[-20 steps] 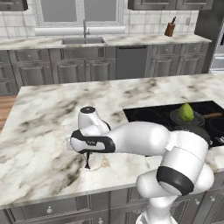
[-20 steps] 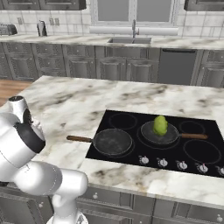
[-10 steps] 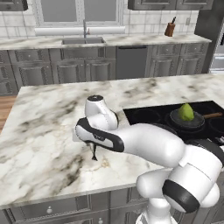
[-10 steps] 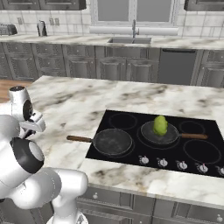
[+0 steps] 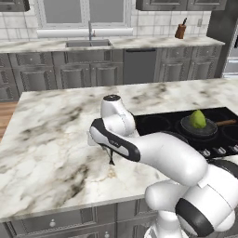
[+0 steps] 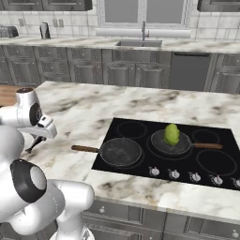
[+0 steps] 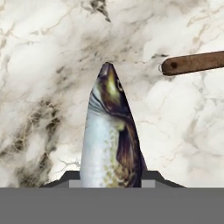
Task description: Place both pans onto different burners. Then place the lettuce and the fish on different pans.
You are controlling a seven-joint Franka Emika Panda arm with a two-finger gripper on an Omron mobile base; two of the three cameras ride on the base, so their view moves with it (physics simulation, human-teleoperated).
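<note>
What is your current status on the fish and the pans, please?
Hand shut on fish, held above marble counter. Both pans on burners: lettuce in the right pan, left pan bare. Path to it looks open.

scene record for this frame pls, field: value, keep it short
gripper: shut on the fish, above the marble counter
fish: held head-forward between the fingers
lettuce: on the far pan
near pan: empty, on a cooktop burner, handle out over the counter
left to do: fish onto the near pan
</note>
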